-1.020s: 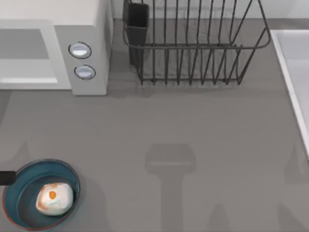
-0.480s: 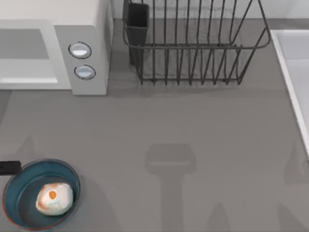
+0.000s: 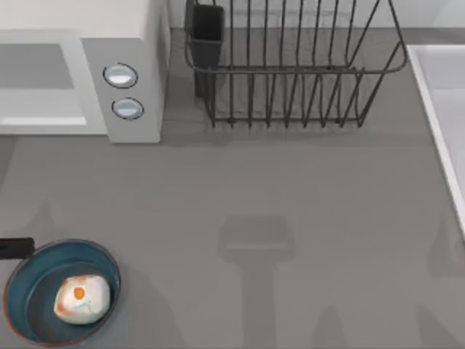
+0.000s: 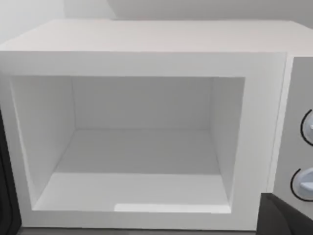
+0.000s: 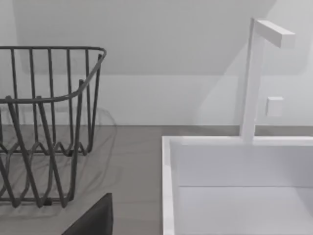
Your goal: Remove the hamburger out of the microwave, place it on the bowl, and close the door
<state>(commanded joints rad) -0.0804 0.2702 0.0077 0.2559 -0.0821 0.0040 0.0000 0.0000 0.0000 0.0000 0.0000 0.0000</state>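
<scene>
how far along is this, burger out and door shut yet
Done: the hamburger sits in the bowl at the table's front left, and the microwave cavity is empty in the left wrist view. In hand: the left claw is beside the bowl's rim, facing the open cavity. Left: closing the door, of which a dark edge shows beside the cavity.

Hamburger [image 3: 82, 298]: off-white, orange spot on top, brownish edges. Bowl [image 3: 29, 280]: dark teal-blue inside, thin reddish-brown rim. Microwave [image 3: 134, 65]: light grey-white shell, plain white cavity [image 4: 142, 147], grey side panel with two silver-blue dials [image 3: 120, 75] ringed in black. Dish rack [image 3: 290, 73]: black wire, pattern of upright bars; dark cup at one corner. Sink [image 5: 234, 181]: white, with white faucet [image 5: 254, 73]. Bench [image 3: 290, 203]: uniform mid-grey, darker grey shadows. Left pincer [image 3: 14, 248]: black.
</scene>
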